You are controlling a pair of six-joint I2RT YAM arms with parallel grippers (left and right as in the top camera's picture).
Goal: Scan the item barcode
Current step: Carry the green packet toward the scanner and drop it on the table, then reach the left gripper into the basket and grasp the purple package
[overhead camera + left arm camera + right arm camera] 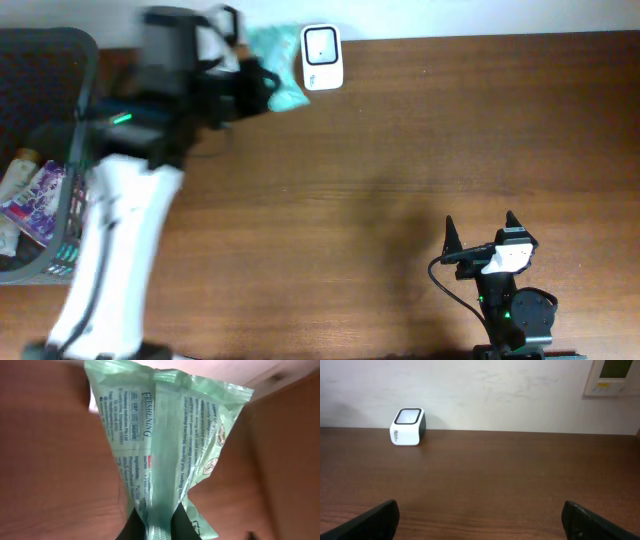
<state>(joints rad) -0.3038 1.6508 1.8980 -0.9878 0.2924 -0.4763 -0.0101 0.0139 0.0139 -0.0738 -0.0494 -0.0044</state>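
Overhead, the brown wooden surface (400, 150) carries a dark mesh basket (88, 60) at its left edge. The left claw (250, 88) pinches a pale green printed plastic packet (165, 445) just beside the small white boxy barcode scanner (322, 57) at the far edge, while the right claw (482, 232) stands spread wide and empty near the front edge.

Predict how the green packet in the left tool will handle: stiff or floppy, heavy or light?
Probably floppy: the green packet creases and narrows where the left tool pinches it. Likely light, since one pinched end holds it. Its glossy film may slip.
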